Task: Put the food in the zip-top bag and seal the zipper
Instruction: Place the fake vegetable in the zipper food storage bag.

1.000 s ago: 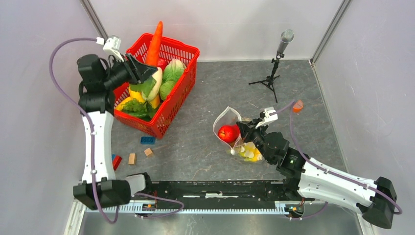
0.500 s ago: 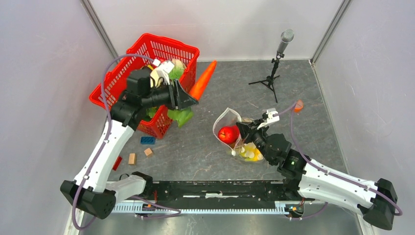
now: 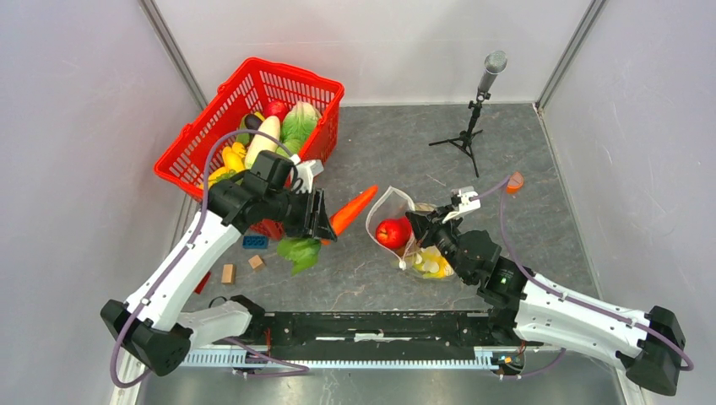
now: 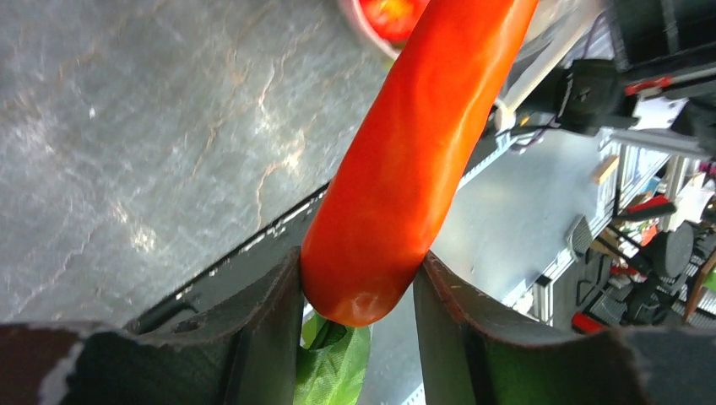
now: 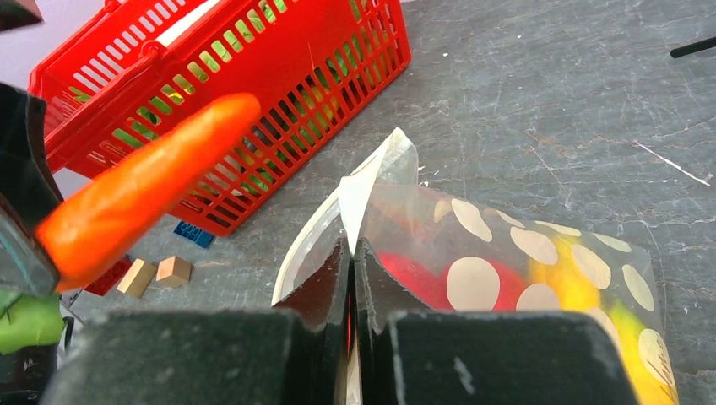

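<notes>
Left hand is clamped on the thick end of the carrot, a finger on each side. The carrot is off the bench near its middle, tilted, with the tip aimed at the bag but not touching it. A green leafy piece sits under that hand at the carrot's butt; I can't tell if it's attached.

Right hand is pinched shut on the bag's upper edge, holding that edge up. The bag sits right of bench centre and is open on the side facing the carrot. Inside I see a red fruit and yellow pieces.

Red basket is at the far left corner with more food in it.
</notes>
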`<action>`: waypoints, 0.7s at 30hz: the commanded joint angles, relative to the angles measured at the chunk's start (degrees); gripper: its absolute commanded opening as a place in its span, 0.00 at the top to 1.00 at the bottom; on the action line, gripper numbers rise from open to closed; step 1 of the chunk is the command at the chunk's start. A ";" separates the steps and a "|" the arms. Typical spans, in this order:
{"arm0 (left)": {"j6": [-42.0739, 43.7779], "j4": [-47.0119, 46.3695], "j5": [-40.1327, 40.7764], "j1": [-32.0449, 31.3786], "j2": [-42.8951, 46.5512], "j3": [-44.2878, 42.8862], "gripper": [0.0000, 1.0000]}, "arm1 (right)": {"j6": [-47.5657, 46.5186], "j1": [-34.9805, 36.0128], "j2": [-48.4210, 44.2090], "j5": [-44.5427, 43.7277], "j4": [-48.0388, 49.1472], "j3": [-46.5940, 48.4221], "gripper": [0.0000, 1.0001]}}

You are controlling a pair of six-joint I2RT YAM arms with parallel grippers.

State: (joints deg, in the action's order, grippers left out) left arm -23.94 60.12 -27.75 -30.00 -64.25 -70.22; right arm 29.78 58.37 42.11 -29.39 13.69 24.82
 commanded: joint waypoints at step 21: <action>0.65 0.13 4.39 -13.42 -24.37 -16.16 0.78 | -6.78 -0.05 1.53 11.58 3.56 2.25 0.95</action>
State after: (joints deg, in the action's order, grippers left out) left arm -24.01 61.60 -22.59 -43.38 -85.19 -79.64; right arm 25.87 58.37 43.33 -22.48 14.35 24.82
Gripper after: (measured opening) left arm 0.530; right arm 0.057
